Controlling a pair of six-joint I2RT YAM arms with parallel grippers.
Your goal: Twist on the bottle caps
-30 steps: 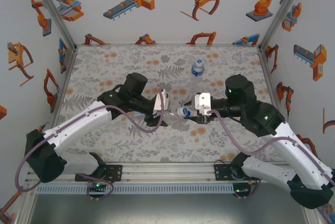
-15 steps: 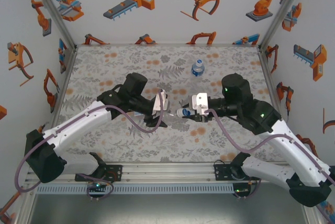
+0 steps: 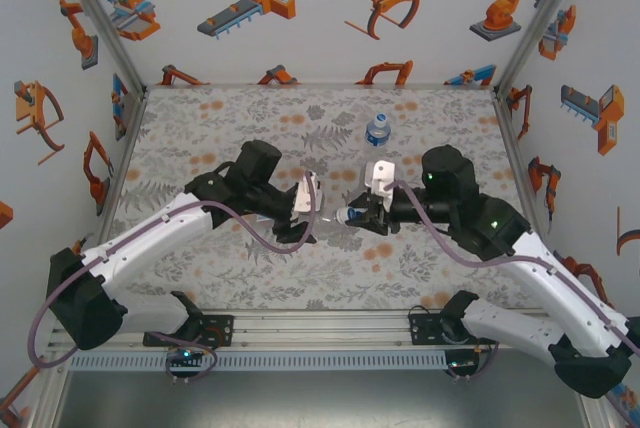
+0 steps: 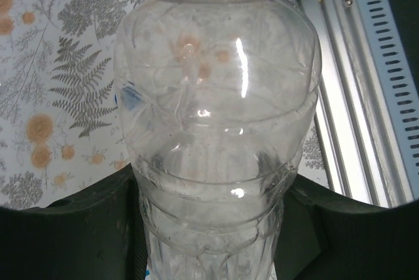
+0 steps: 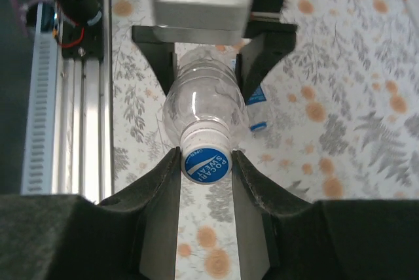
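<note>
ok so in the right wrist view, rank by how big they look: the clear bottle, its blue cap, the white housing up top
1. clear bottle and white housing: look about alike; the housing is cut by the frame edge, so unranked.
2. blue cap: smallest, though nearest the camera.

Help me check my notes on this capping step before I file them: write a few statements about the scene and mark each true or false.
1. The left gripper holds a clear bottle by its body. True.
2. The blue cap lies loose on the mat. False: it sits on the held bottle's neck, pinched by the right gripper.
3. The held bottle stands upright. False: it lies sideways between the two grippers.
4. A second bottle stands apart, farther back on the mat. True.
</note>
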